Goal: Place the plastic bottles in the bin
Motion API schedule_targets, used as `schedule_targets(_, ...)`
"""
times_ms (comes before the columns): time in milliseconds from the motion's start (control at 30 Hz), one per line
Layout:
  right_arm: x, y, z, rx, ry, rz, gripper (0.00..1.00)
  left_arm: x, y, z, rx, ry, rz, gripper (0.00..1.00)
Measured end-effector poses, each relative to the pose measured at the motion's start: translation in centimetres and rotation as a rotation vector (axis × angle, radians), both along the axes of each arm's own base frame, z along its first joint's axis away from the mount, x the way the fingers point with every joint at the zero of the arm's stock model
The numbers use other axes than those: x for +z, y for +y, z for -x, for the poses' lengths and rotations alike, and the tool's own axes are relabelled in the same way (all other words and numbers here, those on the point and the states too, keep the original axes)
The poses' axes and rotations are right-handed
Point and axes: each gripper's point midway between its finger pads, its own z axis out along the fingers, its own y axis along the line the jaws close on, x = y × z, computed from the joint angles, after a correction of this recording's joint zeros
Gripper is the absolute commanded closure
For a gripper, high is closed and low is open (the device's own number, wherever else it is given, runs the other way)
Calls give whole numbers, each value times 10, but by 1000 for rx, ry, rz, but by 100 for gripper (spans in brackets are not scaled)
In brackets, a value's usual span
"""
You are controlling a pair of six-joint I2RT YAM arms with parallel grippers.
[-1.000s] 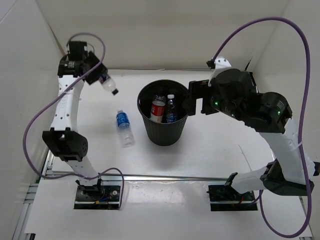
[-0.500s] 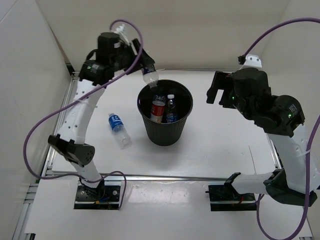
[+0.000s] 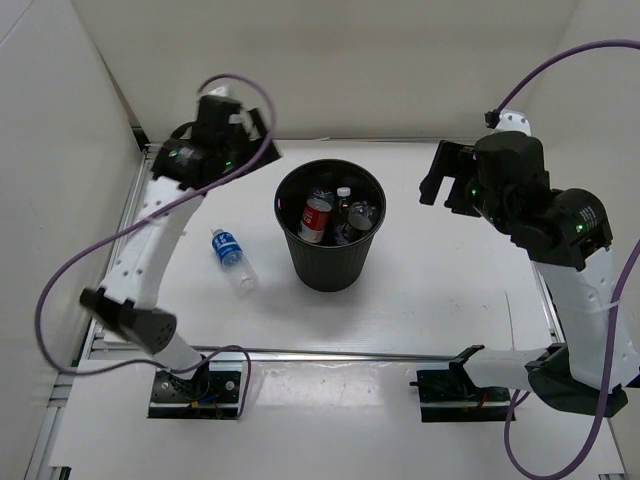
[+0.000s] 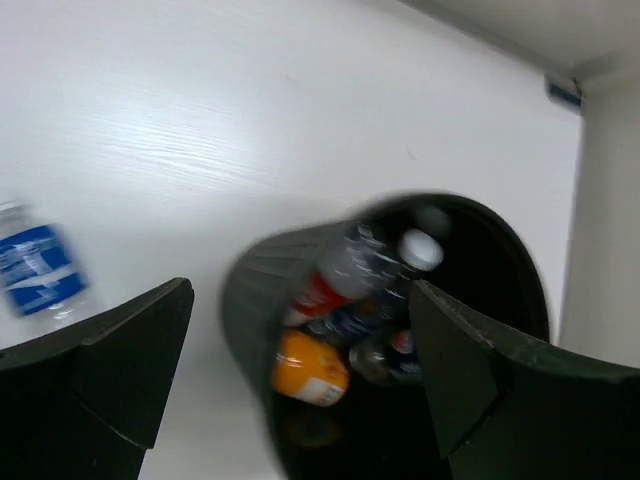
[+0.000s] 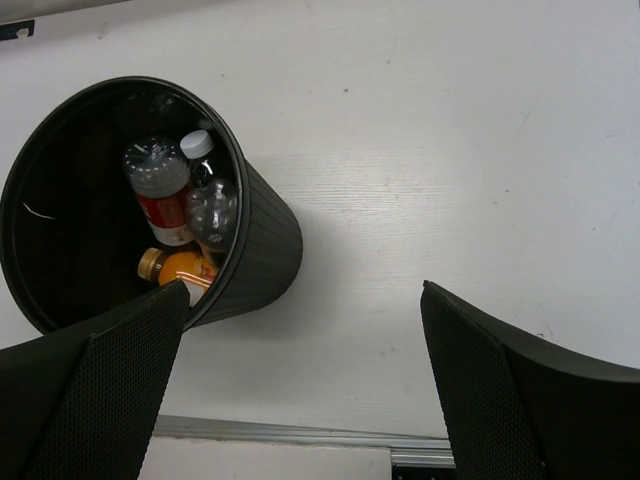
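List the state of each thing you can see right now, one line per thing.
bin: upright, partly filled with bottles.
red-labelled bottle: inside the bin.
orange bottle: inside the bin, low down.
blue-labelled bottle: lying on its side on the table, left of the bin.
left tool: open, empty.
right tool: open, empty.
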Motion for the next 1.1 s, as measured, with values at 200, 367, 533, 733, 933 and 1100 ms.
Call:
schedule_targets(200, -11, 4, 4, 26, 37, -9, 0, -53, 140, 41, 427, 153, -17, 0)
schedule_targets(367, -15, 10, 6, 58, 60, -22, 0, -171, 159, 68, 501, 473, -32, 0)
schedule_targets(533, -18, 16, 8, 89, 78, -36, 0, -247, 152, 99, 461, 694, -26, 0)
schedule_targets(733, -23, 21, 10, 114, 98, -42, 0, -266, 144, 79, 413, 677, 7, 0)
schedule_targets(933, -25, 22, 13, 125, 105, -46, 0, -293, 135, 69, 372, 719, 4, 0)
schedule_targets(1100, -28, 23, 14, 130, 114, -44, 0, -322, 120, 69, 316, 809, 27, 14)
